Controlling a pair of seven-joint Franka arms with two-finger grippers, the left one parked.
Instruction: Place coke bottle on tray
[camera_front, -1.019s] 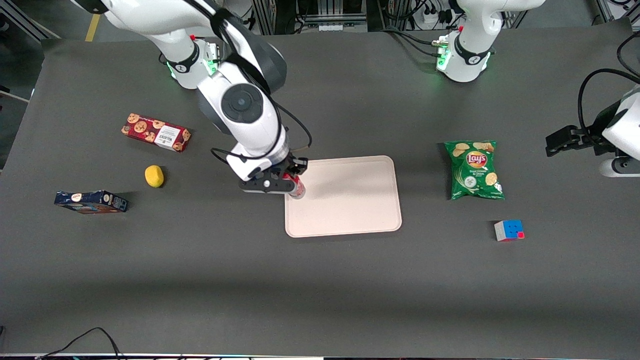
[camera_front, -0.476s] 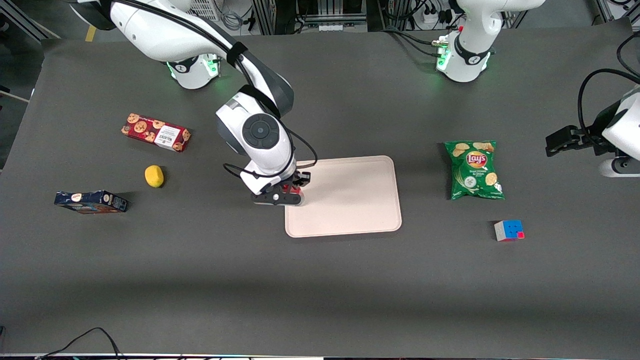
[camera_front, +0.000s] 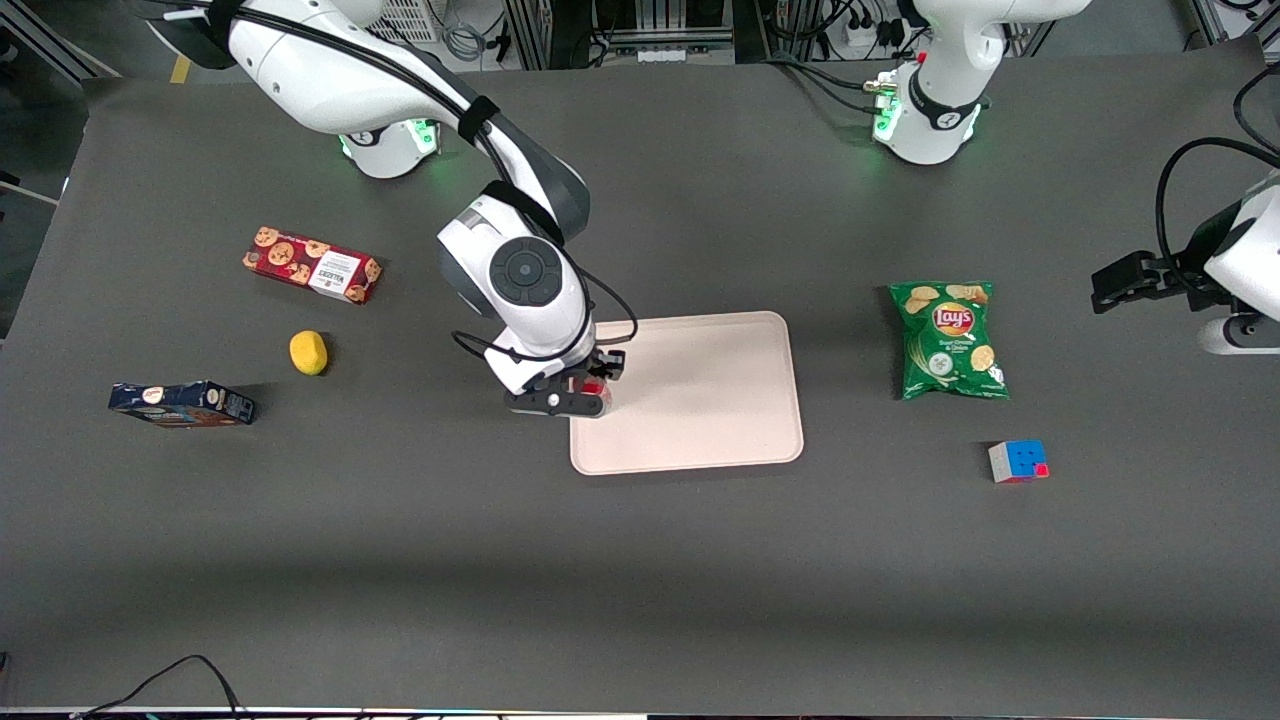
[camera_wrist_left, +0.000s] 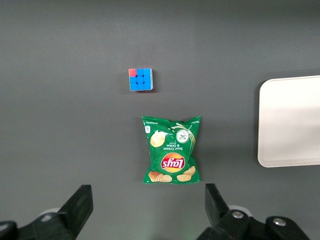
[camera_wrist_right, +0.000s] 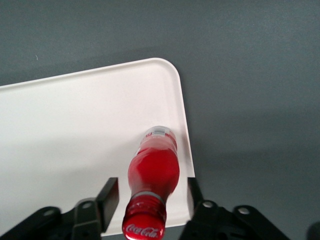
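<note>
Right wrist view, coke bottle (camera_wrist_right: 152, 170) upright, tool (camera_wrist_right: 150, 197) astride

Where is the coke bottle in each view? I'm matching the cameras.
Front: coke bottle under the gripper, at the tray edge toward the working arm.
Right wrist: bottle upright near the tray's rim.
Left wrist: not in it.
Shared landmark: tray.

Even, bright overhead light, soft shadows beneath the arm on the tray (camera_front: 700, 400), sharp focus throughout.
</note>
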